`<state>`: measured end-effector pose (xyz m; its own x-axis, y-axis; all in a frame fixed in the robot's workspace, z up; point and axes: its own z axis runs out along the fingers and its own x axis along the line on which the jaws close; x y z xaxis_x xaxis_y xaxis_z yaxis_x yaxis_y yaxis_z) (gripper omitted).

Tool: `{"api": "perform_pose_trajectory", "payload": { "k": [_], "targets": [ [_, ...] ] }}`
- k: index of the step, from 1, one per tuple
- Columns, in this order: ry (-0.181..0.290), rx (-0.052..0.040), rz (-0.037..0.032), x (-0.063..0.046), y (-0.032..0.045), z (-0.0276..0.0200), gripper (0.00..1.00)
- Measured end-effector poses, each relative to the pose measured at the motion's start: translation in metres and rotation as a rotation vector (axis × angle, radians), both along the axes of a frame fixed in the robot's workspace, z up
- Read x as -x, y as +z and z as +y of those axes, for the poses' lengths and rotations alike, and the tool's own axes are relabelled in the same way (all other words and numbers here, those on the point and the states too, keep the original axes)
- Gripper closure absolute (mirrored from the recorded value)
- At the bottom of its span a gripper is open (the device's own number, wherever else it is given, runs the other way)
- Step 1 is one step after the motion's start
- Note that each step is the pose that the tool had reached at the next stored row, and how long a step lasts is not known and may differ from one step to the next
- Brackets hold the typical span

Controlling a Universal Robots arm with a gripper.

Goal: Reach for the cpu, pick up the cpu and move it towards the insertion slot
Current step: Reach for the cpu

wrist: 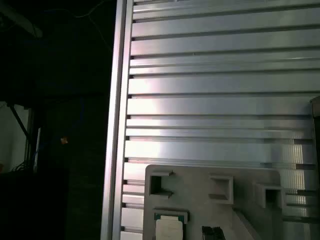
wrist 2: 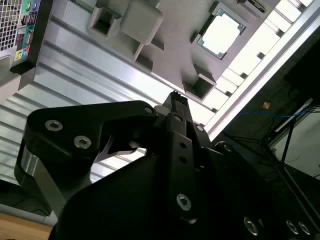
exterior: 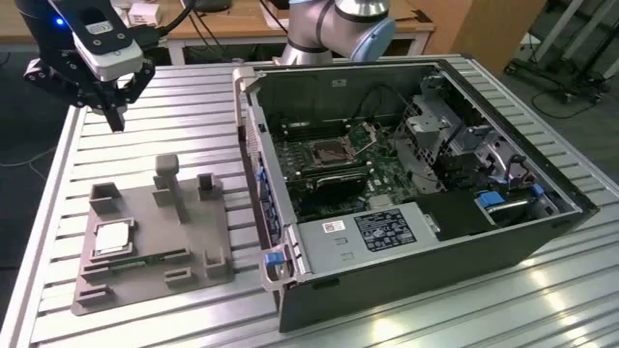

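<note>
— Well, where is my gripper, and what is it doing?

— Your gripper hangs over the slatted metal table, at the far corner on the exterior view's left. The fingers point down and are drawn together to a single tip, with nothing between them. You can see that same closed tip in the second wrist view, above the bare slats.

— And the cpu?

— The cpu lies flat in a square recess of the grey plastic tray, on the tray's side toward the exterior view's left. It is well apart from your gripper and nearer the camera. Both wrist views show its pale top seated in the tray. A narrow green circuit strip lies in the tray just beside it.

— The insertion slot?

— The insertion slot sits on the green board inside the open computer case. The case stands on the table just beside the tray, on the exterior view's right. The slot is far from the gripper.
</note>
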<state>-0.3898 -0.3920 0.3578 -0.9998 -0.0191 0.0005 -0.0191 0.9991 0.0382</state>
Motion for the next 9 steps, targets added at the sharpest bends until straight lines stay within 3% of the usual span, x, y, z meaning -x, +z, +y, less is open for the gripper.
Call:
{"api": "perform_pose_trajectory", "payload": {
  "k": [9],
  "targets": [
    [0.000,0.0000,0.0000,0.0000,0.0000,0.0000,0.89]
  ]
}}
